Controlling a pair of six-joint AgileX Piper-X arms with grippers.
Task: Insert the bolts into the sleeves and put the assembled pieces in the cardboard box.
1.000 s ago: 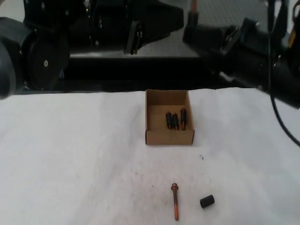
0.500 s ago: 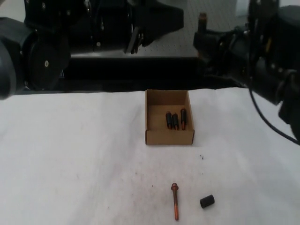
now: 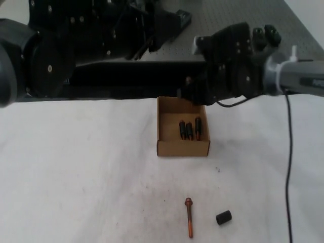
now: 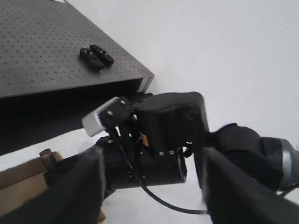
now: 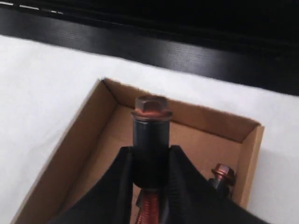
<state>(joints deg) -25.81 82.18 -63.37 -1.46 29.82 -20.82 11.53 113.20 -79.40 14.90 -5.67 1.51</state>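
Note:
My right gripper (image 5: 150,157) is shut on an assembled piece (image 5: 150,133), a copper bolt through a black sleeve, held above the cardboard box (image 5: 84,140). In the high view this gripper (image 3: 194,91) hangs over the far wall of the box (image 3: 183,148), where three assembled pieces (image 3: 189,129) lie. A loose copper bolt (image 3: 189,216) and a black sleeve (image 3: 224,217) rest on the white cloth near the front edge. My left gripper (image 4: 149,191) is open and holds nothing; it is raised behind the bench and faces the right arm (image 4: 168,135).
A white cloth (image 3: 76,167) covers the bench, with wide free room left of the box. Behind it runs a dark rail (image 3: 126,76) and a perforated metal plate (image 3: 228,12). A black cable (image 3: 289,167) hangs from the right arm over the cloth's right side.
The right arm has come down to above the box's far wall with the assembled piece in its gripper. The loose bolt and sleeve have not moved.

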